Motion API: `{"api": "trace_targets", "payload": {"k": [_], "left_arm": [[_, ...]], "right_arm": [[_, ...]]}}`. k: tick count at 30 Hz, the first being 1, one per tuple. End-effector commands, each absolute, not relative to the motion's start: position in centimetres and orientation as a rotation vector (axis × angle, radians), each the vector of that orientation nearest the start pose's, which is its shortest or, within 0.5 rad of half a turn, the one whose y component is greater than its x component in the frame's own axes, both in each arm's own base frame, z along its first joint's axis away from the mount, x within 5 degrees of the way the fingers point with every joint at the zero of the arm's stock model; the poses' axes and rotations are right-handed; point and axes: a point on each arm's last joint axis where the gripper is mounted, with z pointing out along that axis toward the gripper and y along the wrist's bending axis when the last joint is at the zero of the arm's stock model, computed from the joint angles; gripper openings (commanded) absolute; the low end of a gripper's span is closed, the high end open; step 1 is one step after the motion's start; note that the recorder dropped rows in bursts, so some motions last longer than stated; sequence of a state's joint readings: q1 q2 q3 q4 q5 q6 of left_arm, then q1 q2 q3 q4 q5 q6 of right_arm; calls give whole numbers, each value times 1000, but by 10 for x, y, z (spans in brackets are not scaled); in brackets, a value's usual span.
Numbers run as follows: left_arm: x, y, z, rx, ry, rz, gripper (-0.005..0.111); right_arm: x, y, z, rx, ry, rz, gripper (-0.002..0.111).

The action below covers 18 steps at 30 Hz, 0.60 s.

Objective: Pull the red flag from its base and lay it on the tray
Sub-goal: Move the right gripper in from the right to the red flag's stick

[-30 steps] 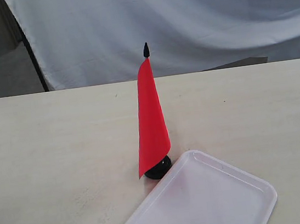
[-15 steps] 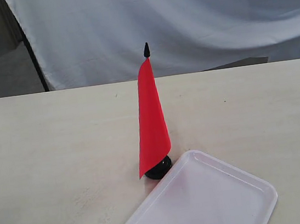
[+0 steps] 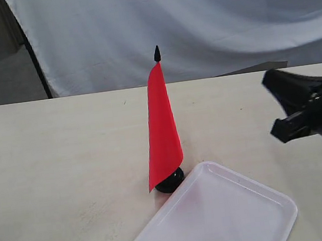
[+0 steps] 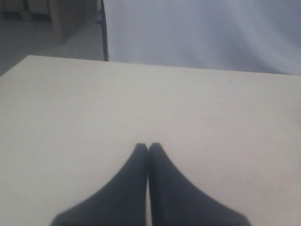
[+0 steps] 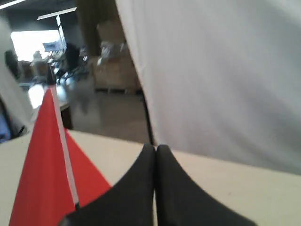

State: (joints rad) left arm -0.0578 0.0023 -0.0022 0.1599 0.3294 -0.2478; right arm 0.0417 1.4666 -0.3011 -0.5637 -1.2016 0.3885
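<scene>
The red flag [image 3: 162,132] stands upright on its black stick, pointed tip up, in the small round black base [image 3: 170,181] at mid-table. Just in front and to the right lies the translucent white tray [image 3: 247,183], touching or nearly touching the base. My right gripper [image 3: 269,79] hangs above the table at the right edge, well right of the flag, fingers together and empty. In the right wrist view the flag [image 5: 42,183] shows beside the shut right gripper [image 5: 155,147]. The left gripper [image 4: 147,145] is shut over bare table; the exterior view does not show it.
A white cloth backdrop [image 3: 195,21] hangs behind the table's far edge, with a dark pole [image 3: 35,60] and floor at the back left. The pale tabletop [image 3: 65,157] spreads left of the flag.
My right gripper has come into the exterior view from the right edge. Flag, base and tray have not moved.
</scene>
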Motion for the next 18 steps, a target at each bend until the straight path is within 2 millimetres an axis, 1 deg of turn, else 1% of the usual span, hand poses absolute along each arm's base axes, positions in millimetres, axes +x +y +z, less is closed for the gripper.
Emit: {"api": "trace_targets", "payload": {"k": [1,2,4,6,10,15,16,18], "left_arm": [[54,1,184,-65,1807,-64,0],[54,1,184,-65,1807,-64,0],[54,1,184,-65,1807,-64,0],[54,1,184,-65,1807,-64,0],[54,1,184,-65,1807,-64,0],[54,1,184,-65,1807,-64,0],[54,1,184,-65,1807,-64,0],[54,1,184,-65,1807,-64,0]], "right_arm": [[259,72,158,-553,1619,680,-1],[264,75,146,-561,1651,701,-1],[274,78,130,-572,1689,734,-1],[278,82,122,-597,1703,759,-1],[279,93,122,-660,1684,791,-1],[278,97,122,-678,1678,801,0],[278,97,122,-678,1678,801,1],[278,97,122,-678,1678,801,12]]}}
